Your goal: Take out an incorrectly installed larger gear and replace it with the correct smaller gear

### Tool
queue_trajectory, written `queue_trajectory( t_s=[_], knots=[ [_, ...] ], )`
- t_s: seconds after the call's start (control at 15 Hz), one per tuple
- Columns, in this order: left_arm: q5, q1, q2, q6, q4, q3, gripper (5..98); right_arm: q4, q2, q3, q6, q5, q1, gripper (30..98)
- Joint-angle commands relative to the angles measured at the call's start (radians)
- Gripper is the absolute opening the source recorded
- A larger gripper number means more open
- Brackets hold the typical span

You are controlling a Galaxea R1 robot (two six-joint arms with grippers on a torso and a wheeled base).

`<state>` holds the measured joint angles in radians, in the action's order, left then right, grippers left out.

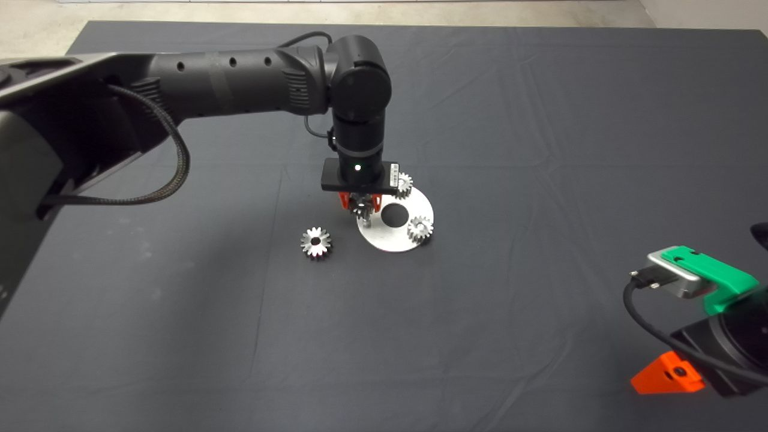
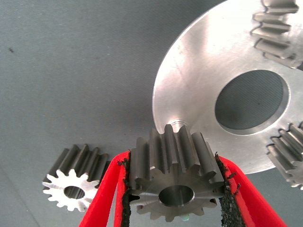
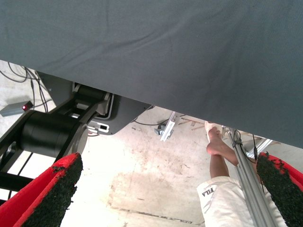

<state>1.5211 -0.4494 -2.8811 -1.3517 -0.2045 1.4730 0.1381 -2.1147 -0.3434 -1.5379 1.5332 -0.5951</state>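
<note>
The dark mat (image 1: 540, 120) covers the worktop. Near its centre lies a round silver plate (image 1: 414, 243) with a dark centre hole and two small gears, one at its 1 o'clock edge (image 1: 404, 185), one at 4 o'clock (image 1: 420, 228). The left gripper (image 1: 360, 207) stands over the plate's 9 o'clock rim, its red fingers (image 2: 106, 198) pinching the smaller gear (image 2: 173, 177). The larger gear (image 1: 316, 243) lies on the mat at the plate's 8 o'clock. The right gripper (image 3: 165, 198) waits at the mat's 4 o'clock edge, fingers spread.
</note>
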Motion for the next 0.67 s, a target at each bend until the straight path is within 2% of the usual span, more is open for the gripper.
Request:
queue_trajectory(
  t_s=[0.0,0.6],
  knots=[
    [0.039,-0.02,-0.012,0.003,0.035,-0.004,36.3,0.032,0.0,0.006,0.005,0.058,-0.009,96.9],
    [0.039,-0.019,-0.01,0.003,0.037,-0.007,36.2,0.031,0.003,0.005,0.008,0.058,-0.011,96.9]
  ],
)
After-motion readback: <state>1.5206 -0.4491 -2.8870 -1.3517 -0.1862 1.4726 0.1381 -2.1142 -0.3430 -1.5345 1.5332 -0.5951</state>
